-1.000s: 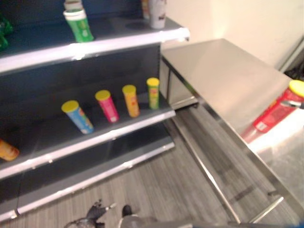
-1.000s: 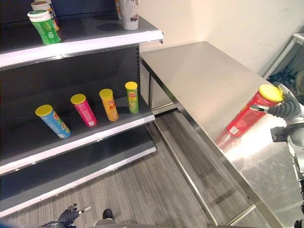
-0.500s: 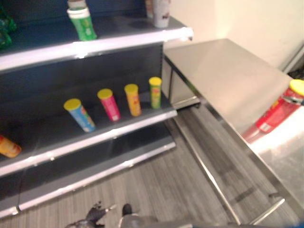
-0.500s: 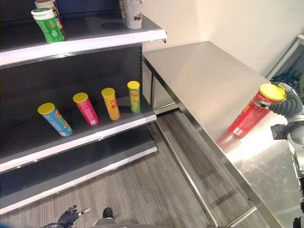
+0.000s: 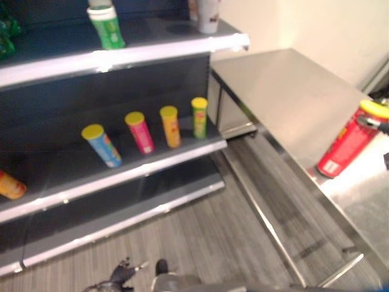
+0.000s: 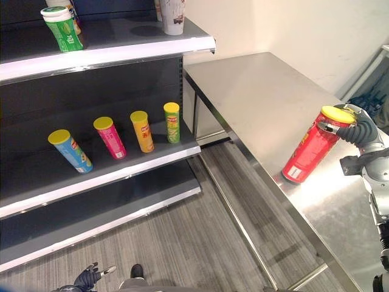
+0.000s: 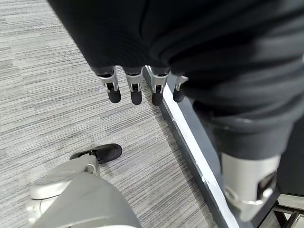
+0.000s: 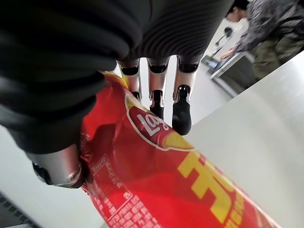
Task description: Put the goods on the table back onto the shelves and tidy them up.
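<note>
Since a second ago: red chip can [image 6: 310,146] moved slightly, base on the table near its front edge; camera drifted slightly.

Near, lower left of frame: left hand [image 6: 90,277], low over grey floor [image 6: 182,243], idle; in the left wrist view its fingers hang straight and apart, holding nothing.

Right edge of frame: right hand [image 6: 355,128], fingers and thumb wrapped round the upper part of the red chip can, just under its yellow lid. Steel table [image 6: 255,97] otherwise bare.

Left middle of frame: lower shelf [image 6: 97,176] holding four yellow-lidded cans in a row, all upright: blue can [image 6: 70,152], pink can [image 6: 109,138], orange can [image 6: 141,131], green can [image 6: 172,123].

Upper left, farthest: top shelf [image 6: 109,52] with a green tub [image 6: 61,27] and a white cup [image 6: 172,15].

Hazards, judged: grasp is high on a tall, smooth can, so a quick lift could let it swing or slip. The base stands near the table edge and could slide off. Placing it in the row risks knocking over the standing cans.
</note>
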Robot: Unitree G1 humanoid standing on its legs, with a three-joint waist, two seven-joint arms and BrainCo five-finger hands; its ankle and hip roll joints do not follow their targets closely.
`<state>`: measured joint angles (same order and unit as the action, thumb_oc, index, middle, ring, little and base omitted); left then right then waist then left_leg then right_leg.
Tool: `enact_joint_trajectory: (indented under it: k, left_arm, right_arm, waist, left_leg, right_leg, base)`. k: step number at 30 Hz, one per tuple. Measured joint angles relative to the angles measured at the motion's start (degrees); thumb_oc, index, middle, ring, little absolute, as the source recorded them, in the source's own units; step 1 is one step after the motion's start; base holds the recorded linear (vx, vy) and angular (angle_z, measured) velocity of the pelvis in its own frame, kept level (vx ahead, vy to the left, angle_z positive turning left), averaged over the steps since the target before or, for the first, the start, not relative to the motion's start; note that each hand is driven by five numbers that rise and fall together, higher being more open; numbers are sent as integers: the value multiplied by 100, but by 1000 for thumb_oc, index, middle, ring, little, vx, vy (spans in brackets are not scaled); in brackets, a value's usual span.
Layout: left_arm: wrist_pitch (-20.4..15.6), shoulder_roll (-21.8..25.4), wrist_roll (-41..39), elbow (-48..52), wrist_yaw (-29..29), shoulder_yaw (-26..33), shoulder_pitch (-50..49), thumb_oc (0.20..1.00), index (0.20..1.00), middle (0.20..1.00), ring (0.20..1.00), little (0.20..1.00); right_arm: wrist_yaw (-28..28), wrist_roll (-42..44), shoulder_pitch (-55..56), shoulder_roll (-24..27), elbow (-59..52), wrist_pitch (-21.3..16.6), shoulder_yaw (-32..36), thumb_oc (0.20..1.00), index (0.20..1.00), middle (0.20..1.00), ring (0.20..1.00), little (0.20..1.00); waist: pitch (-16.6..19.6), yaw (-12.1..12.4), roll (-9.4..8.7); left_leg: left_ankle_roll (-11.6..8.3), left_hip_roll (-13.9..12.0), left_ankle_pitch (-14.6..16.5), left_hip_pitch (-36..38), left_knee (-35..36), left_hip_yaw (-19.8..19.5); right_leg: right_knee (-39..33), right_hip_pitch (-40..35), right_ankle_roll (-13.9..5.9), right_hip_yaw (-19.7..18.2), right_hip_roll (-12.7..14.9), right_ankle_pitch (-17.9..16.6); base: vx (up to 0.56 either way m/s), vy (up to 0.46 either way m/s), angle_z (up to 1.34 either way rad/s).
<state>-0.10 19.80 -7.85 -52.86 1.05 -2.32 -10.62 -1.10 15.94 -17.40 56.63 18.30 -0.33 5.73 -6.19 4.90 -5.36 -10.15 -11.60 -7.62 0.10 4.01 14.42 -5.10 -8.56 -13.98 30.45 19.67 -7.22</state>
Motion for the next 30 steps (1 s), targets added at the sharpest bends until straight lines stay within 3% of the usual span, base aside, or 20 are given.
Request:
enact_joint_trajectory:
  k: [2, 4, 7, 9, 10, 11, 12, 13, 17, 19, 20, 21, 22, 23, 24, 25, 27, 28, 29, 30]
  left_arm:
    - [0, -61, 0, -1, -2, 20, 10, 1000, 1000, 1000, 1000, 1000]
    - [-4, -119, 0, 15, -4, 50, 39, 1000, 1000, 1000, 1000, 1000]
    - [6, -135, 1, -13, 0, 39, 107, 1000, 1000, 1000, 1000, 1000]
    - [-7, -138, -5, 11, 11, 35, 299, 1000, 1000, 1000, 1000, 1000]
    - [-10, -124, -8, 50, 31, 68, 358, 1000, 1000, 1000, 1000, 1000]
    - [-20, -50, -9, 127, 56, 75, 335, 1000, 1000, 1000, 1000, 1000]
    - [-17, 22, -31, 145, 70, 215, 291, 1000, 1000, 1000, 1000, 1000]
    - [-12, -50, -93, 81, 118, 293, 77, 1000, 1000, 1000, 1000, 1000]
    - [41, -504, -233, -117, 111, 267, -385, 1000, 1000, 1000, 1000, 1000]
    - [72, -626, -235, -161, 107, 203, -494, 1000, 1000, 1000, 1000, 1000]
    - [63, -666, -247, -81, 100, 186, -305, 1000, 1000, 1000, 1000, 1000]
    - [67, -669, -252, -4, 92, 262, -293, 1000, 1000, 1000, 1000, 1000]
    - [103, -622, -253, -15, 106, 272, -355, 1000, 1000, 1000, 1000, 1000]
    - [113, -615, -253, -15, 106, 272, -365, 1000, 1000, 1000, 1000, 1000]
    - [106, -595, -255, -151, 105, 275, -237, 1000, 1000, 1000, 1000, 1000]
    - [120, -490, -254, -271, 112, 295, -133, 1000, 1000, 1000, 1000, 1000]
    - [120, -453, -250, -264, 106, 268, -31, 1000, 1000, 1000, 1000, 1000]
    - [106, -482, -250, -151, 109, 242, -43, 1000, 1000, 1000, 1000, 1000]
    - [86, -510, -247, -73, 113, 234, -25, 1000, 1000, 1000, 1000, 1000]
    - [53, -444, -241, 29, 109, 224, 166, 1000, 1000, 1000, 1000, 1000]
  right_arm:
    - [-218, -13, 19, -647, -632, -9, 434, 200, 200, 200, 200, 200]
    - [-367, -33, 19, -817, -1105, -42, 434, 200, 200, 200, 200, 200]
    - [-575, -130, 15, -975, -1738, -189, 387, 200, 200, 200, 200, 200]
    - [-632, -135, 11, -973, -1932, -231, 369, 200, 200, 200, 200, 200]
    - [-652, -138, 20, -968, -1972, -294, 302, 200, 200, 200, 200, 200]
    - [-650, -139, -28, -920, -1988, -331, 174, 200, 200, 200, 200, 200]
    - [-599, -161, -132, -880, -2092, -340, 49, 200, 200, 200, 200, 200]
    - [-586, -207, -330, -869, -2185, -432, -28, 200, 200, 200, 200, 200]
    - [-612, -243, -537, -549, -2398, -568, -9, 200, 200, 200, 200, 200]
    - [-674, -254, -431, -423, -2336, -550, 69, 200, 200, 200, 200, 200]
    - [-671, -352, -257, -157, -2313, -456, 194, 200, 200, 200, 200, 200]
    - [-655, -404, -265, -195, -2360, -440, 192, 200, 200, 200, 200, 200]
    - [-639, -410, -253, -264, -2372, -443, 162, 200, 200, 200, 200, 200]
    - [-636, -415, -252, -252, -2360, -443, 173, 200, 200, 200, 200, 200]
    - [-637, -429, -177, -300, -2362, -440, 288, 200, 200, 200, 200, 200]
    - [-634, -461, -90, -581, -2368, -409, 419, 200, 200, 200, 200, 200]
    - [-611, -470, 187, -646, -2493, -427, 685, 200, 200, 200, 200, 200]
    - [-626, -468, 530, -820, -2577, -437, 1051, 200, 200, 200, 200, 200]
    - [-631, -471, 620, -882, -2462, -416, 1067, 200, 200, 200, 200, 200]
    - [-590, -471, 872, -949, -2496, -373, 1025, 200, 200, 200, 200, 200]
  waist:
    - [-8, 0, 1]
    - [-11, 56, -5]
    - [-54, 163, -27]
    - [-229, 194, 207]
    - [-275, 195, 304]
    - [-296, 265, 320]
    - [-319, 415, 187]
    - [-300, 617, 122]
    - [-179, 951, 509]
    - [-193, 828, 615]
    - [-227, 688, 626]
    - [-238, 871, 608]
    - [-245, 884, 595]
    - [-251, 841, 574]
    - [-291, 683, 502]
    - [-323, 495, 369]
    - [-321, 292, 392]
    - [-241, 193, 585]
    - [-243, -71, 586]
    - [-261, -77, 590]
  left_leg:
    - [24, 106, 16, -1, 11, -9]
    - [65, 308, 86, -15, 14, -44]
    - [314, 589, 210, -141, -57, -213]
    - [550, 570, 157, -242, -236, -723]
    - [634, 414, 156, -276, -194, -895]
    - [648, 353, 143, -324, -196, -958]
    - [608, 347, 96, -349, -190, -1068]
    - [568, 485, 51, -277, -133, -1251]
    - [515, 413, -22, -628, -232, -1590]
    - [314, 577, -271, -1001, -468, -1749]
    - [183, 698, -704, -1120, -231, -1636]
    - [395, 599, -295, -961, -189, -1151]
    - [566, 479, -9, -630, -302, -890]
    - [520, 464, 155, -466, -293, -864]
    - [394, 342, 433, -550, -602, -781]
    - [97, -201, 621, -702, -1273, -718]
    - [-268, -1016, 471, -610, -1392, -870]
    - [-188, -1247, -99, -486, -1135, -1041]
    - [-343, -1077, 12, -330, -1049, -1059]
    - [-347, -863, 601, -243, -1052, -1148]
  right_leg:
    - [2, -5, -18, 17, 103, -16]
    - [5, -43, -25, 63, 290, -68]
    - [456, 45, 106, 132, 631, -225]
    - [1842, 464, 228, -610, 737, -304]
    - [2354, 740, -54, -1133, 479, 348]
    - [2613, 975, -57, -1277, 192, 869]
    - [2645, 1110, 168, -1365, -278, 1339]
    - [2145, 922, 706, -1042, -643, 1782]
    - [1128, 531, 645, -951, -1093, 1403]
    - [959, 314, 636, -501, -1107, 1277]
    - [658, 88, 676, 60, -993, 1197]
    - [610, 4, 674, 161, -973, 1189]
    - [638, -115, 656, 190, -880, 1177]
    - [676, -125, 633, 172, -789, 1192]
    - [814, -138, 650, 224, -549, 1146]
    - [934, -179, 654, 212, -405, 1144]
    - [1119, -279, 588, 133, -216, 1105]
    - [1541, -236, 554, 60, -44, 1088]
    - [2014, -195, 499, 122, 325, 1054]
    - [2442, 353, -62, -189, 798, 1290]
  base:
    - [-14, 142, 6]
    - [-25, 157, 17]
    - [-72, 82, 43]
    - [-100, -55, 103]
    - [-52, -133, 94]
    - [-20, -177, 79]
    - [-62, -260, 77]
    - [-93, -257, 85]
    - [-139, -55, 52]
    - [-155, 94, 140]
    - [-79, 139, 184]
    - [-71, 192, 140]
    - [-20, 325, 33]
    - [-13, 418, 45]
    - [-12, 539, 46]
    - [-80, 690, 46]
    - [-44, 537, 25]
    - [69, 522, 49]
    - [64, 709, 43]
    - [80, 685, 19]
